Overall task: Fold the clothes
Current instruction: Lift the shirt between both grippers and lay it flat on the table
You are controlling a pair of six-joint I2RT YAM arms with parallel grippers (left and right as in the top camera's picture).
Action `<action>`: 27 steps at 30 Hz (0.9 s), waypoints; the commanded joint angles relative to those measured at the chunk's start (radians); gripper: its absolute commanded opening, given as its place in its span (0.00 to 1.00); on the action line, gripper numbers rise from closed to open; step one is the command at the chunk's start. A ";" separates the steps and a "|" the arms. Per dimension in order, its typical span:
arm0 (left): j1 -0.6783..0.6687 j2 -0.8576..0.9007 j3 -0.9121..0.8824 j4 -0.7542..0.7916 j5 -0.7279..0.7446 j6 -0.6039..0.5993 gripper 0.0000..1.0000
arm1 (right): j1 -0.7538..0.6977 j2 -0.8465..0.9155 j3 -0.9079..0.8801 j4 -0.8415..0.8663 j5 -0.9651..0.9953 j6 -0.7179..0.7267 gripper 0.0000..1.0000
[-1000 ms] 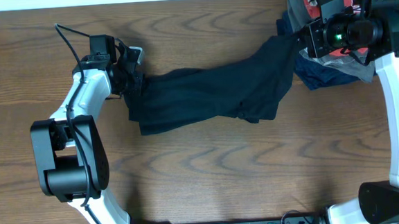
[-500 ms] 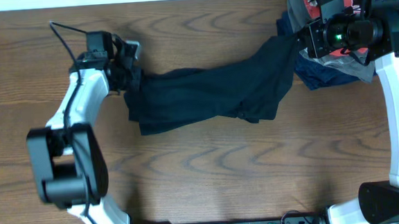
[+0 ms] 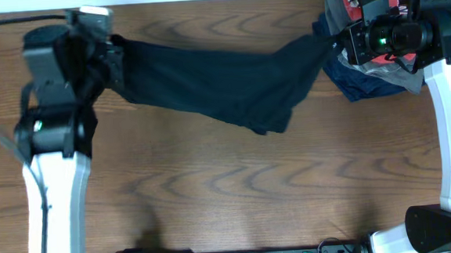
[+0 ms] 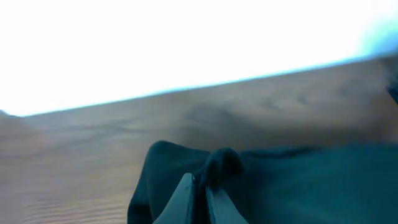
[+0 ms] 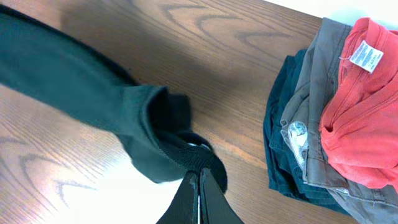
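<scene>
two grips noted. left gripper (image 3: 114, 56) is clamped on one end of the clothes (image 3: 223, 83), which span the far side of the table (image 3: 229, 189); right gripper (image 3: 337, 45) is clamped on the other end, beside the pile (image 3: 372, 82). i judge i'm stretching it flat for folding.

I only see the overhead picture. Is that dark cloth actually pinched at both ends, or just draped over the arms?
Observer: Pinched. The left wrist camera shows the left jaws shut on a bunched edge of the black garment.
Operator: And the other end?
Observer: The right wrist camera shows the right jaws shut on a fold.
Operator: What's piled by that arm?
Observer: A red shirt with a white tag, atop grey and navy clothes.
</scene>
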 commanded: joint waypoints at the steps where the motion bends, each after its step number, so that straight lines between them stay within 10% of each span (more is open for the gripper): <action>1: 0.005 -0.098 0.015 0.038 -0.210 -0.038 0.06 | -0.038 -0.021 0.028 0.000 -0.002 -0.005 0.02; 27: 0.004 -0.206 0.015 0.010 -0.183 -0.192 0.06 | -0.204 -0.249 0.208 -0.103 -0.015 -0.006 0.01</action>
